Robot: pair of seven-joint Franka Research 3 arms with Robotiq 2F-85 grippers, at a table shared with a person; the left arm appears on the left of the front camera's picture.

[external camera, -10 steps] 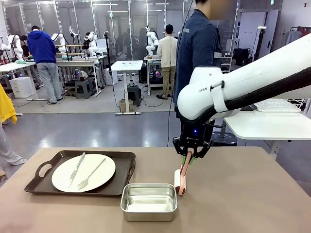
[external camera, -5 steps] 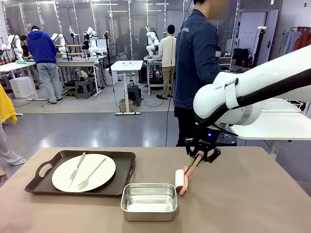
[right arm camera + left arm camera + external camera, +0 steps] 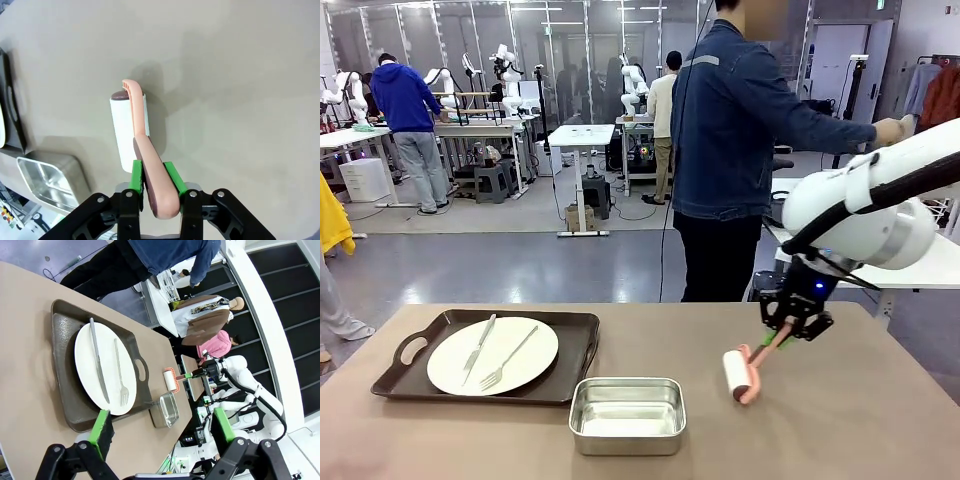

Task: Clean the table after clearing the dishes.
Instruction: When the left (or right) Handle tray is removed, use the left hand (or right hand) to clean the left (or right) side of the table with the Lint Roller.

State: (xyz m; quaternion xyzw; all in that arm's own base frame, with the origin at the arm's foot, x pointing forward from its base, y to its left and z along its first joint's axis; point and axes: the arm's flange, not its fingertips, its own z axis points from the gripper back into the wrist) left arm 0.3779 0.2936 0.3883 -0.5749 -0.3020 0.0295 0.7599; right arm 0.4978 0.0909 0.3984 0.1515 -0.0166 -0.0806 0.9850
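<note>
The right gripper point(image 3: 792, 330) is now farther right over the table point(image 3: 860, 420) than a second ago, and the roller point(image 3: 735, 376) it clamps has gone with it. The roller was just beside the far right corner of the pan point(image 3: 626, 415); it now sits well to the pan's right, its handle slanting up to the right instead of nearly upright. The right arm's point(image 3: 855, 215) bulky joint has shifted from the middle to the right, uncovering the person point(image 3: 740, 130), who now stretches a hand point(image 3: 892, 130) out to the right.
</note>
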